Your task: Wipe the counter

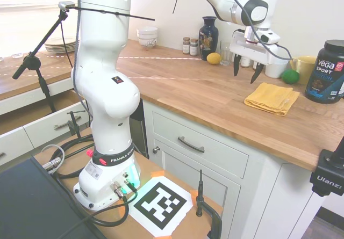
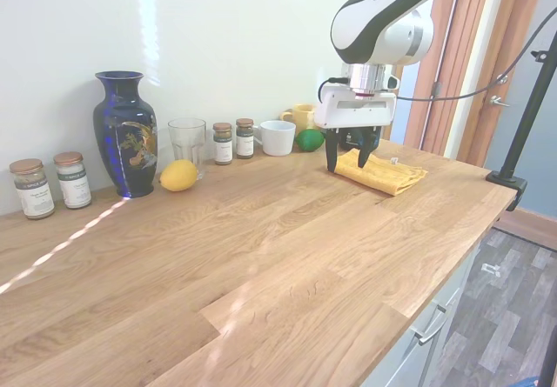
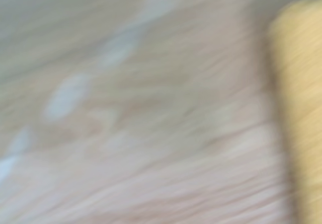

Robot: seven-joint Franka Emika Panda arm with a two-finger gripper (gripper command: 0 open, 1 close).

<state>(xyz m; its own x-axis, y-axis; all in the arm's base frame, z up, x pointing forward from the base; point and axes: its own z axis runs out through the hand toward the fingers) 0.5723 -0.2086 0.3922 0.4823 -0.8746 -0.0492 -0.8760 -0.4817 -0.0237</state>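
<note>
"Ulanzi" clamp (image 1: 327, 181) foremost; "Vega Sport" tub (image 1: 325, 72) on counter (image 1: 215, 96), seemingly.

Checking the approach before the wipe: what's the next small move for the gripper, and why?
Probably shift sideways over the yellow cloth, then descend. The gripper hangs above the counter with its fingers open and empty, beside the cloth's edge rather than centred on it. The wrist view shows mostly bare wood with the cloth only at one edge. The cloth lies folded and untouched, so grasping it comes first.
</note>
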